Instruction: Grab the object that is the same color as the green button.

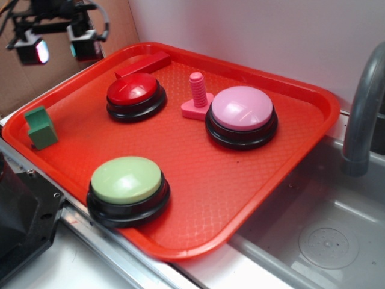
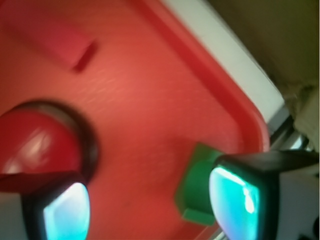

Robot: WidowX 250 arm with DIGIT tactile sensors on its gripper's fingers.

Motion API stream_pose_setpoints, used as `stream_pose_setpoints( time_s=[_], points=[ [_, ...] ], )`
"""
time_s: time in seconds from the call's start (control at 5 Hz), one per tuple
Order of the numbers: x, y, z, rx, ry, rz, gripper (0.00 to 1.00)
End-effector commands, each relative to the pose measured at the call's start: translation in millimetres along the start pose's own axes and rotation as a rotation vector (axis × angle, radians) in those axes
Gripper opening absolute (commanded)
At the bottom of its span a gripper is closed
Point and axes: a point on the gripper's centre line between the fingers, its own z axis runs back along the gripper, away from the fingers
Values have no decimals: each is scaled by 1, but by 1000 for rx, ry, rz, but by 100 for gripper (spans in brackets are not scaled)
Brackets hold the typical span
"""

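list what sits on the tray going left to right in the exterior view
green block → green button → red button → pink bolt → pink button. The red bar is left out; it overlaps the red button's span.

We see a red plastic tray beside a steel sink. On it: small teal-green stepped block at the left edge, pale-green dome button on black base front, red dome button behind, red bar at the back rim, pink bolt just left of pink dome button. Gripper hangs above the back-left corner.
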Motion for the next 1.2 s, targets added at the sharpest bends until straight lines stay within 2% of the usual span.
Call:
stream_pose_setpoints(
  time_s=[0.0,0.2,0.4,0.6,1.0],
  points=[
    [-8,50,-20,-156,-106,52,100],
    [-14,56,-35,-179,-88,36,100],
    [-17,47,-50,-172,-87,-26,100],
    [-18,42,-59,-147,-85,-36,100],
    [-16,29,-78,-42,-86,-48,100]
  ],
)
